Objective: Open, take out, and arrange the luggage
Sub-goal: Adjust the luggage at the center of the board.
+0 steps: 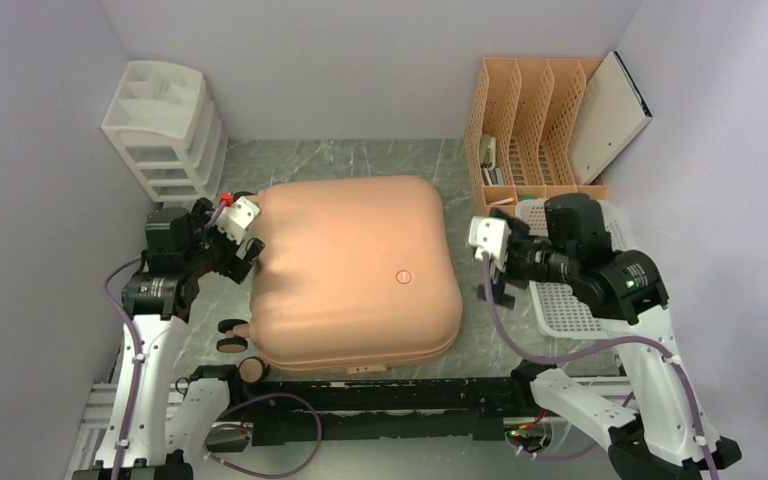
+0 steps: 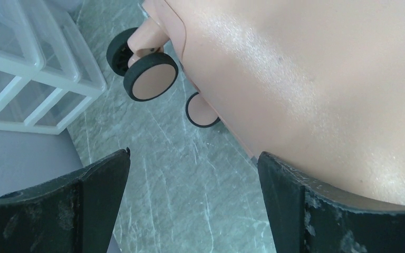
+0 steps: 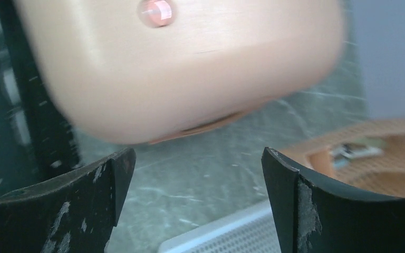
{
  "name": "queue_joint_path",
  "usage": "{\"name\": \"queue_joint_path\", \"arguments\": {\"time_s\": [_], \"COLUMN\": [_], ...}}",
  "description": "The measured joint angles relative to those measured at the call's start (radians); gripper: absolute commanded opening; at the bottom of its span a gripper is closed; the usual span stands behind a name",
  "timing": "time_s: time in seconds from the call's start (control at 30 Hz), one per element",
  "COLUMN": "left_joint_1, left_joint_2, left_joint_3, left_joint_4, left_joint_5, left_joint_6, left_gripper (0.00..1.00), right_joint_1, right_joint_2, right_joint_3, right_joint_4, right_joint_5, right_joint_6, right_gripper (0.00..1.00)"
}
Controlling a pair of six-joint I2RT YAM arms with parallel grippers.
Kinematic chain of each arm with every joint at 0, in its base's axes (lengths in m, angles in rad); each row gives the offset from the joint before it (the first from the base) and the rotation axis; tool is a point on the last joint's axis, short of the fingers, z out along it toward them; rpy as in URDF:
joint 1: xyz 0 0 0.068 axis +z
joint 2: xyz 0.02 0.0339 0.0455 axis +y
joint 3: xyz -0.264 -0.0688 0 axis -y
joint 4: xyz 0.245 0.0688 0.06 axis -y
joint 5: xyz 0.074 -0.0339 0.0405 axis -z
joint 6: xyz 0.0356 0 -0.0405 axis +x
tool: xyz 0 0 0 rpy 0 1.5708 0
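In the top view, the suitcase [image 1: 355,270] is seen lying flat and closed on the table [image 1: 360,160], between the two arms, with its wheels [image 1: 232,335] toward the left arm. The left gripper [image 1: 248,250] is held at the shell's left edge. The right gripper [image 1: 498,285] hangs just beside the right edge, apart from it and next to a white basket [image 1: 570,305].

In the left wrist view, the left gripper [image 2: 193,155] is shown spread wide with only table between its fingers. The suitcase [image 2: 306,79] fills the upper right, and a wheel [image 2: 150,76] is seen past it, near a drawer unit [image 2: 26,68].

In the right wrist view, the right gripper [image 3: 198,153] is likewise parted and grips nothing. The suitcase [image 3: 179,68] is blurred ahead, with its round logo [image 3: 155,11] up, and a file rack [image 3: 369,158] is off to the right.

The shell is judged stiff, smooth and glossy, so a pinch on its curved face would likely slip. It is bulky and probably heavy for these arms. A hold is better sought along the seam between the halves (a darker slot shows on the side edge, perhaps a handle recess, too blurred to confirm).
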Motion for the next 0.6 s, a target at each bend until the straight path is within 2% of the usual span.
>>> {"name": "queue_joint_path", "arguments": {"time_s": [0.1, 0.23, 0.6], "left_joint_1": [0.000, 0.000, 0.000], "left_joint_2": [0.010, 0.012, 0.022], "left_joint_3": [-0.002, -0.006, -0.010], "left_joint_4": [0.031, 0.049, 0.062], "left_joint_5": [0.000, -0.005, -0.019], "left_joint_6": [-0.026, -0.046, -0.071], "left_gripper": [0.97, 0.96, 0.96], "right_joint_1": [0.001, 0.001, 0.004], "right_joint_2": [-0.021, -0.033, -0.112], "right_joint_3": [-0.068, -0.143, -0.324], "right_joint_4": [-0.096, -0.135, -0.016], "right_joint_5": [-0.129, -0.236, -0.322], "right_joint_6": [-0.092, -0.157, -0.145], "right_gripper": [0.99, 0.99, 1.00]}}
